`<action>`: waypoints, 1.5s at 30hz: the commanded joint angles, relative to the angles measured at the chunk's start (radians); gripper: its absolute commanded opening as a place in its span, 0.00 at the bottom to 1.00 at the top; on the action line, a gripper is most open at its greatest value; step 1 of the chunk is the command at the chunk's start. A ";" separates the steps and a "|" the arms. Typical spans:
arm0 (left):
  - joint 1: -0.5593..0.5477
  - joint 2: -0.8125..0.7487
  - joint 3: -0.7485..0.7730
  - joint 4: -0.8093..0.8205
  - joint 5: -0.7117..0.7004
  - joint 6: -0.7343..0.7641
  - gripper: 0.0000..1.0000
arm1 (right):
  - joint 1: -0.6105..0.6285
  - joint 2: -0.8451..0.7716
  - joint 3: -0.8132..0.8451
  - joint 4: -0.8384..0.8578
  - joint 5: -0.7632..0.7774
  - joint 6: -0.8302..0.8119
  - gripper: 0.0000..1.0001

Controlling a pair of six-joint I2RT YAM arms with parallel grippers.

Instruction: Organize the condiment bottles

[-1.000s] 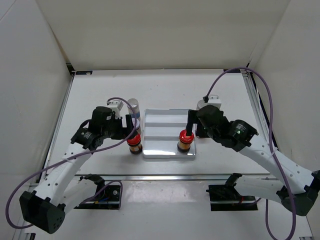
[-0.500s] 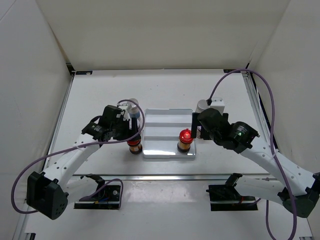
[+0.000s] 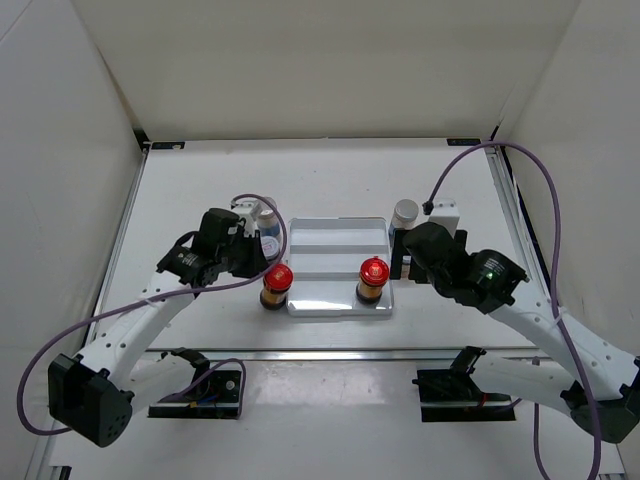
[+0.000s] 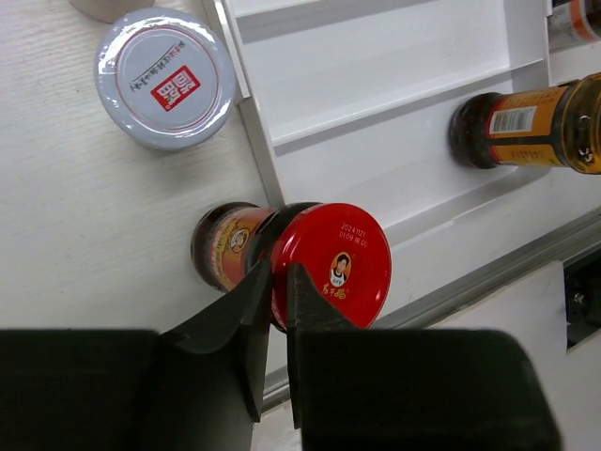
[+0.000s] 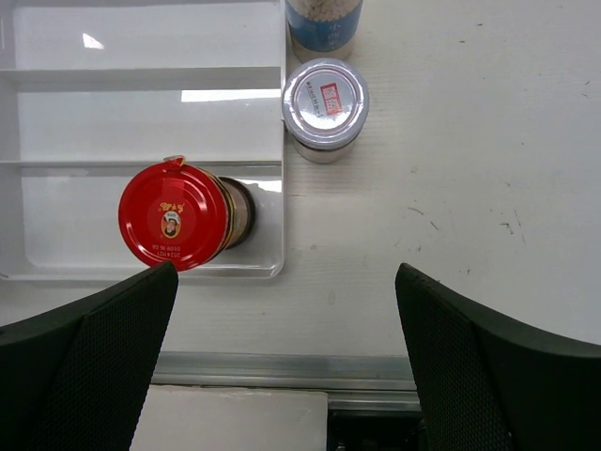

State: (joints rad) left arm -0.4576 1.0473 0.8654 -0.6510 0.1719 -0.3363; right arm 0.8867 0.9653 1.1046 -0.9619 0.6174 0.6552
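Note:
One red-capped amber bottle (image 3: 277,284) (image 4: 331,263) stands on the table against the white tray's (image 3: 338,235) left front corner. My left gripper (image 3: 258,256) (image 4: 279,274) hovers over its near edge, jaws shut with nothing between them. A second red-capped bottle (image 3: 372,278) (image 5: 174,214) stands in the tray's front step. My right gripper (image 3: 400,262) (image 5: 286,348) is open, to the right of that bottle and clear of it. A short jar with a white printed lid (image 4: 165,77) sits left of the tray. Another such jar (image 5: 325,105) sits to its right, and a blue-labelled jar (image 5: 324,23) stands behind that one.
The tray (image 4: 376,75) has three steps; its middle and back steps hold nothing. A metal rail (image 5: 282,368) runs along the table's front edge close to both grippers. White walls enclose the table on three sides.
My left gripper has gone from open around the left red-capped bottle to shut and is still right by it. The right gripper has pulled back to the right, still open.

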 commanded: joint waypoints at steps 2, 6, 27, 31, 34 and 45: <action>-0.003 -0.021 0.020 -0.038 -0.028 0.011 0.24 | 0.006 -0.033 -0.005 -0.015 0.042 0.015 1.00; -0.003 -0.012 0.020 -0.049 -0.037 0.011 0.50 | 0.006 -0.033 -0.014 -0.015 0.042 0.015 1.00; -0.061 0.111 0.029 -0.079 -0.078 0.020 0.91 | 0.006 -0.023 -0.051 -0.015 0.042 0.034 1.00; -0.070 0.089 0.050 -0.095 -0.127 0.011 0.72 | 0.006 -0.034 -0.060 -0.015 0.042 0.034 1.00; -0.070 0.028 0.050 -0.095 -0.147 0.011 0.58 | 0.006 -0.053 -0.060 -0.015 0.042 0.034 1.00; -0.104 -0.049 0.328 -0.174 -0.143 -0.079 0.12 | 0.006 -0.062 -0.069 -0.034 0.061 0.044 1.00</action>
State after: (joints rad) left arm -0.5457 1.0264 1.0706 -0.8917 0.0071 -0.3656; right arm 0.8867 0.9169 1.0351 -0.9936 0.6373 0.6750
